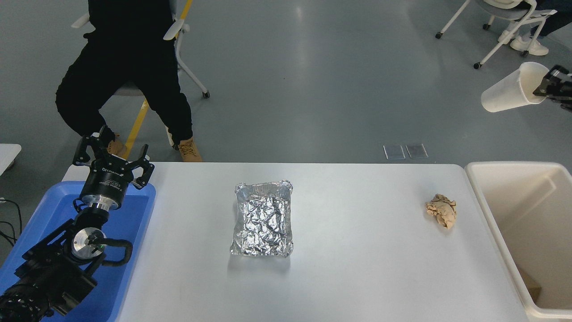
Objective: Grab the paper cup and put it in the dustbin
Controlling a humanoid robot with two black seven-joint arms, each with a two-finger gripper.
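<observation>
The paper cup [511, 94] is cream-white and tilted on its side, held high in the air at the right edge. My right gripper [543, 87] is shut on its rim; only the fingertips show, the arm is out of frame. The cup hangs well above the dustbin [491, 210], a large cream-beige bin standing at the table's right end. My left gripper [111, 154] is parked, open and empty, over the blue tray at the lower left.
A crinkled foil tray [263, 219] sits mid-table. A crumpled tan paper wad [442, 210] lies near the bin. A blue plastic tray [134, 214] is at the left. A person in black sits beyond the table's far left; chairs stand at top right.
</observation>
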